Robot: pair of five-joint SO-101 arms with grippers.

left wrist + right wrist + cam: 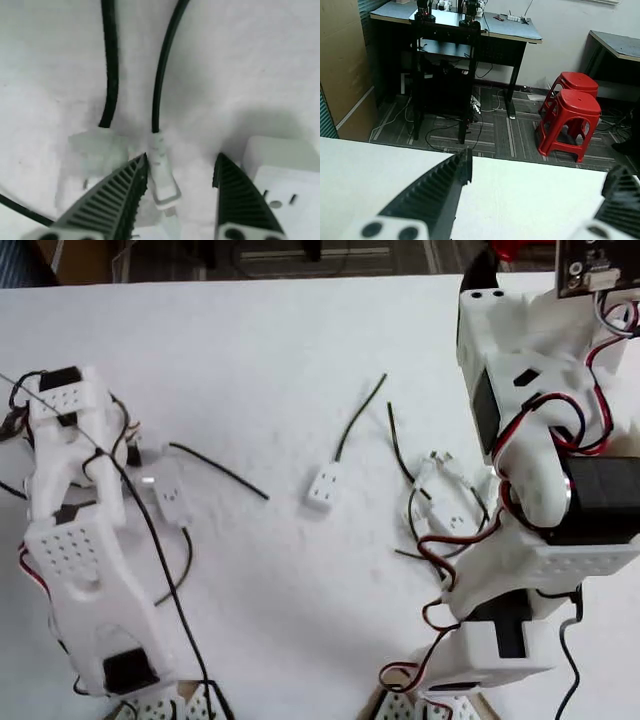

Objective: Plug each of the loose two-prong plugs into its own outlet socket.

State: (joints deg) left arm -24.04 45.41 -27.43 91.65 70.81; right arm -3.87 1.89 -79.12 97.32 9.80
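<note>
Plug (162, 170) on its black cord (159, 75) lies between your left gripper's (180, 172) spread jaws at the high view's left, while your right gripper (542, 170) gapes too.

White table (250, 350) carries sockets (322, 487), plugs (437, 468), cords (218, 469).

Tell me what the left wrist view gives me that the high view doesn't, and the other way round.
Left wrist view: the left pincer open astride a white plug on a black cord, with the slots of an outlet socket close beside it. High view: the wider layout, with a loose socket mid-table and tangled plugs next to the right arm. Both: the white tabletop with cords lying on it.
</note>
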